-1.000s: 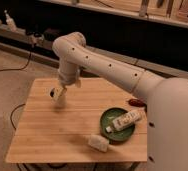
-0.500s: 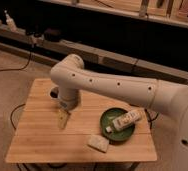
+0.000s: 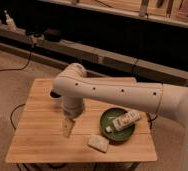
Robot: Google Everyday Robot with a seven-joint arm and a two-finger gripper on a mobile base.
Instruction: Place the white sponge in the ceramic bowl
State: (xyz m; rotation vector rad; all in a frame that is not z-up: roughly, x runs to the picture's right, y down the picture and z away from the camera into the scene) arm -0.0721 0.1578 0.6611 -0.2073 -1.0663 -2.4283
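Camera view looks down on a light wooden table (image 3: 37, 135) of smooth planks, rectangular with squared corners. The robot's white arm (image 3: 117, 95), a smooth, thick tube with small dark dots along it, reaches in from the right and bends down over the table's middle. Its gripper (image 3: 67, 128) points down at the boards left of the ceramic bowl (image 3: 108, 120), the pincer spread wide with nothing in it. The white sponge (image 3: 98, 143), a soft cream block with rounded edges, lies flat on the near part of the table, just near-left of the bowl and near-right of the gripper, clear of both. The bowl is round, shallow, dark green and glossy; a white tube-like bottle (image 3: 126, 119) lies tilted across it. Since a second ago the gripper has travelled from the far-left part of the table toward the near middle, closer to the sponge. Sponge, bowl and bottle have not shifted.
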